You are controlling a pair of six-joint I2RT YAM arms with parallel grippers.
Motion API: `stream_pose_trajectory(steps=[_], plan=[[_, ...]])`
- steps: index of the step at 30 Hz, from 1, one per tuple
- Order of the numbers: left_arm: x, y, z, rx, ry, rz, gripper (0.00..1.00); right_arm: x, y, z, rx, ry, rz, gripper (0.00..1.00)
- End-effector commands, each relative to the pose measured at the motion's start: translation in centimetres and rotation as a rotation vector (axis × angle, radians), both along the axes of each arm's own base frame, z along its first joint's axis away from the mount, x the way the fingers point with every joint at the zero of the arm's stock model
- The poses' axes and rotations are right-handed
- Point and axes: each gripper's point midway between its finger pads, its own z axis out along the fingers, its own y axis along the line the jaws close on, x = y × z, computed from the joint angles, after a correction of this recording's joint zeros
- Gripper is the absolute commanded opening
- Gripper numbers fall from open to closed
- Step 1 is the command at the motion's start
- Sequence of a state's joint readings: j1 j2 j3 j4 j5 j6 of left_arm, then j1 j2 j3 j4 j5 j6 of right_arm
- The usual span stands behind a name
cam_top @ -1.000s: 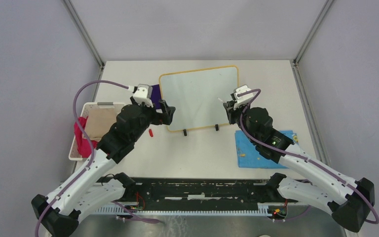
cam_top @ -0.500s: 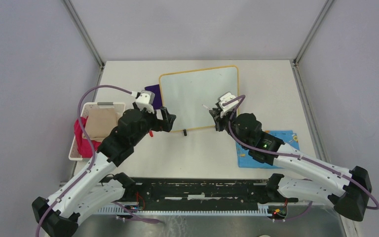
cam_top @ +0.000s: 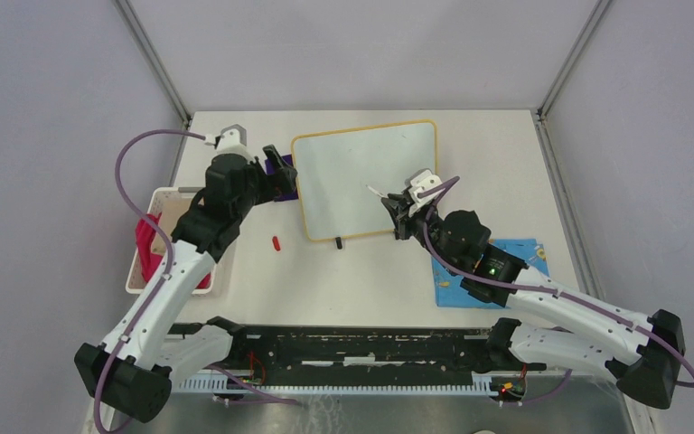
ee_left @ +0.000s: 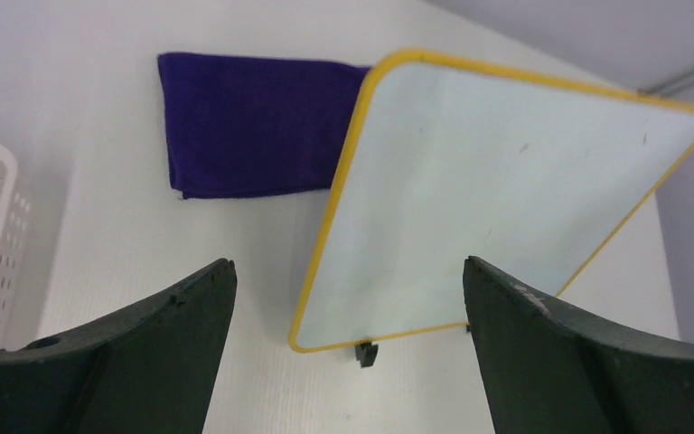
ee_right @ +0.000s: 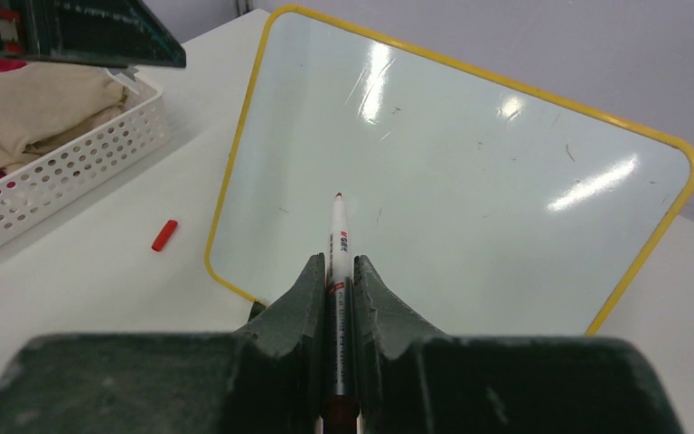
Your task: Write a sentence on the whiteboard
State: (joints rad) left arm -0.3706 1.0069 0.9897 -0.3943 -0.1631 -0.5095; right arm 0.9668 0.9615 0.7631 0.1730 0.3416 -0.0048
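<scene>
The whiteboard [cam_top: 366, 176] with a yellow frame lies at the table's back middle; its white face is blank, no red sentence shows. It also shows in the left wrist view [ee_left: 497, 208] and the right wrist view [ee_right: 452, 181]. My right gripper [cam_top: 396, 210] is shut on a red-tipped white marker [ee_right: 337, 240], uncapped, tip pointing over the board's lower half. My left gripper [cam_top: 276, 167] is open and empty, above the table beside the board's left edge.
A red marker cap [cam_top: 276, 242] lies on the table left of the board's near corner. A purple cloth [ee_left: 253, 122] lies left of the board. A white basket [cam_top: 158, 240] with beige and pink cloths stands at left. A blue patterned cloth [cam_top: 497, 271] lies at right.
My left gripper has drawn back and left, open. My right gripper has moved left along the board's lower edge with the marker.
</scene>
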Motion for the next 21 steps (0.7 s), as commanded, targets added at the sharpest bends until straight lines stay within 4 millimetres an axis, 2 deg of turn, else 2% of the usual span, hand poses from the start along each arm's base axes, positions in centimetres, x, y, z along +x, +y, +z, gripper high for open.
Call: stream_pose_trajectory(steps=[1,4,7,10,17,20,21], plan=[[0.0,2.8,3.8,-0.116,-0.04,0.241,1.0,-0.3,-0.6,2.1,0.056,-0.056,-0.009,0.0],[-0.5,3.9,4.6,-0.158,-0.126,0.331,1.0,-0.4,-0.8,2.3,0.062,-0.063,-0.01,0.0],[-0.7,4.5,4.9,-0.042,-0.192,0.306,1.0,-0.5,-0.9,2.3,0.063,-0.068,-0.009,0.0],[-1.1,6.8,3.3,0.068,-0.131,0.402,1.0,-0.5,-0.9,2.0,0.059,-0.068,-0.008,0.0],[1.2,8.0,0.1,0.288,-0.173,0.385,1.0,-0.7,-1.0,1.8,0.069,-0.072,-0.002,0.0],[3.3,8.6,-1.5,0.16,-0.088,0.4,1.0,-0.9,-1.3,1.8,0.083,-0.081,-0.003,0.0],[4.2,7.3,-1.5,0.056,-0.094,0.313,1.0,-0.9,-1.4,1.8,0.086,-0.083,-0.003,0.0]])
